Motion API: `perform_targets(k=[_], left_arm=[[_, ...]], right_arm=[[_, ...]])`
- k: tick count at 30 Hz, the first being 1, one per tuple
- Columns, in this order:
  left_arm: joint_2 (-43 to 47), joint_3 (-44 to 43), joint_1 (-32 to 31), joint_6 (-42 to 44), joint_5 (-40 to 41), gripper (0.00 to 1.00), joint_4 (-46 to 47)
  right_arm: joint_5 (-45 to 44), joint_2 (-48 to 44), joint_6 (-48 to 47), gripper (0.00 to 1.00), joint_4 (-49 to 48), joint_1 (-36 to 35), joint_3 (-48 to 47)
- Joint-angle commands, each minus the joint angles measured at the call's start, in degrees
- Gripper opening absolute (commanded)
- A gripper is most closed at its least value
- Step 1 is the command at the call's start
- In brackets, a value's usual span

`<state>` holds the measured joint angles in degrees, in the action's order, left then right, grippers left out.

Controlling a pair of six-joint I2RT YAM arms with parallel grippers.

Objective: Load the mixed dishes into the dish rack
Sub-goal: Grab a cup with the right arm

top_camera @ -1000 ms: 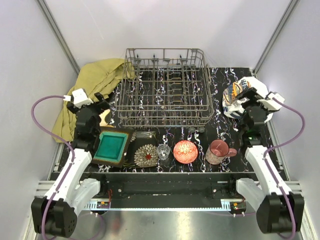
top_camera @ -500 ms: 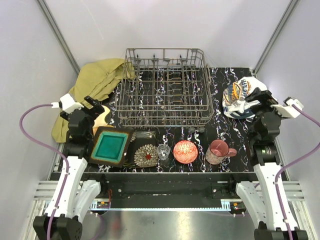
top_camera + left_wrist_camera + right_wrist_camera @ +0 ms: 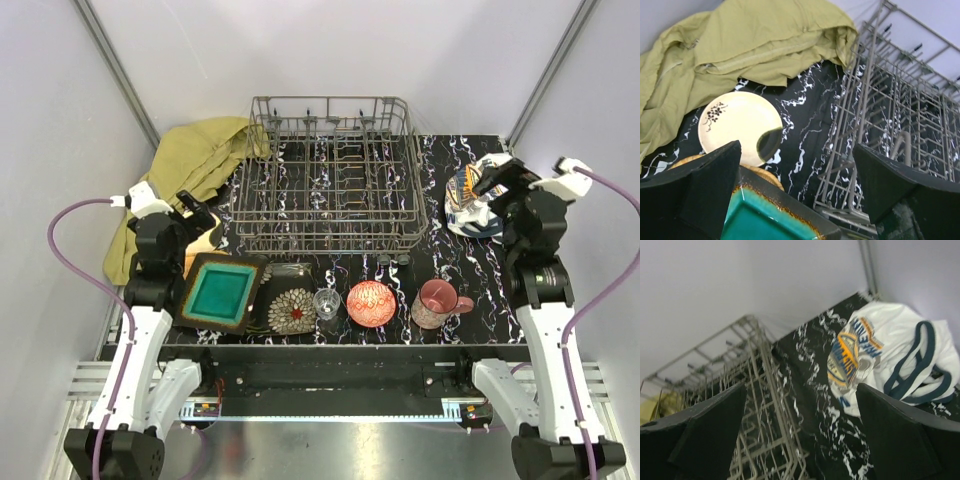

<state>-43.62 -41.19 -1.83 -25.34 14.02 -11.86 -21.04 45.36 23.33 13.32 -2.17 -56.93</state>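
Top external, left to right. Left claw (image 3: 197, 211): spread wide, gripping nothing, raised beside olive cloth (image 3: 195, 150) and cream round plate (image 3: 208, 238). Front row on worktop (image 3: 440, 170), all outside rack: teal square plate (image 3: 220, 293), floral plate (image 3: 292, 310), clear glass (image 3: 326, 303), red bowl (image 3: 371, 303), pink cup (image 3: 435, 303). Dark shape behind floral plate, possibly another plate; hard to tell. Dish rack (image 3: 330, 175): mid-worktop, behind row. Right claw (image 3: 497, 178): spread wide, above white printed cloth (image 3: 470, 195).

Teal plate (image 3: 219, 291), red bowl (image 3: 371, 303), seemingly floral plate (image 3: 292, 311).
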Motion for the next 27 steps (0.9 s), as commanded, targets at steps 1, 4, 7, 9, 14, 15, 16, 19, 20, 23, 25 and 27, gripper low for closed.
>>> perform_targets(k=[1,4,7,9,14,15,16,19,20,23,25,27], left_arm=[[0.11,-4.07,0.16,1.26,-4.35,0.99,-3.6],[1.16,-4.08,0.24,1.7,-3.74,0.99,-5.45],[3.01,-3.81,0.16,0.57,-3.91,0.99,-7.3],[3.89,-3.64,0.24,-0.14,-5.4,0.99,-7.65],[3.89,-2.76,0.16,0.03,-5.06,0.99,-8.18],[3.71,-2.58,0.16,0.03,-4.97,0.99,-8.09],[3.45,-2.58,0.16,-0.23,-5.14,0.99,-8.01],[3.36,-2.58,0.16,-0.76,-6.2,0.99,-8.01],[3.54,-2.49,0.24,-0.76,-6.2,0.99,-7.92],[4.06,-1.79,0.16,-0.85,-5.76,0.99,-7.3],[4.15,-1.61,0.24,-0.85,-5.93,0.99,-6.95],[4.06,-1.61,0.24,-0.85,-6.29,0.99,-6.95]], right_arm=[[14.16,4.36,-1.45,1.0,9.86,0.15,-6.17],[14.89,5.17,1.0,1.0,16.37,0.15,-8.02],[15.06,3.42,3.02,1.0,22.35,0.15,-8.02],[14.8,2.54,5.04,0.98,28.49,0.15,-8.37],[17.15,1.49,16.47,0.89,47.48,0.15,-8.65],[17.43,-0.69,17.61,0.88,48.8,0.15,-6.9],[16.91,-2.02,19.71,0.88,50.82,0.15,-5.93],[16.12,-6.86,20.79,0.83,54.51,0.07,-3.46],[16.55,-7.3,20.79,0.83,55.57,0.15,-2.76],[20.5,-7.66,19.21,0.83,58.04,0.15,-0.22],[23.04,-7.66,18.24,0.83,58.83,0.07,1.37],[24.37,-8.36,18.07,0.84,59.1,0.15,3.13]])
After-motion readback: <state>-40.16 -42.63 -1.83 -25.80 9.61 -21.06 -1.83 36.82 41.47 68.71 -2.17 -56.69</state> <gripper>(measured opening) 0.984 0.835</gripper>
